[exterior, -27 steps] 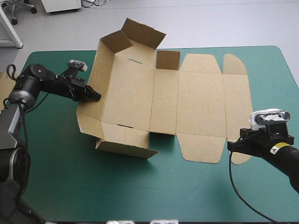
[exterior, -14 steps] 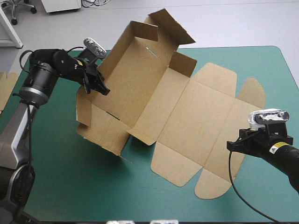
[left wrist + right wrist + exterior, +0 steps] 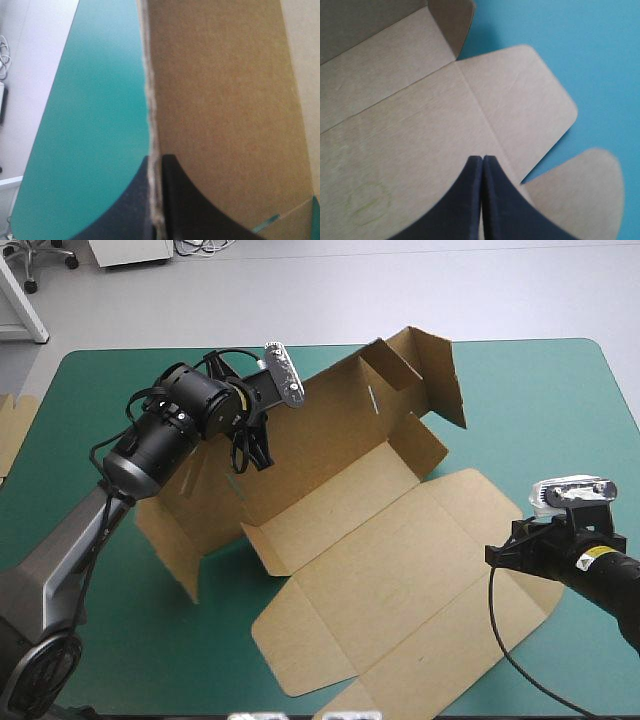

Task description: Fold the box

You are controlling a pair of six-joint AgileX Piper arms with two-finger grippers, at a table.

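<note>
Swung further round than just before, the box (image 3: pixel 400 570) now lies slantwise across the table (image 3: pixel 560 390), and the left gripper (image 3: pixel 255 455) has carried its wall higher and toward the middle of the far edge. Nearest, the flat lid panels spread over the teal-green cover, with one corner flap close to the near edge. Toward the right edge, the right gripper (image 3: pixel 497 552) sits at the rim of that flat sheet. Its black fingers (image 3: pixel 500 210) are pressed together in one pointed arch with nothing between them, and whether they touch the board cannot be told. Farther in, the base panel tilts up off the cover, and a side wall hangs down from it toward the left edge. The left gripper pinches the edge of the raised long wall, with the brown sheet caught between its all but closed fingers. Beyond, near the far edge, the end flaps stand upright. A strip of more board (image 3: pixel 14 430) shows at the left edge.
</note>
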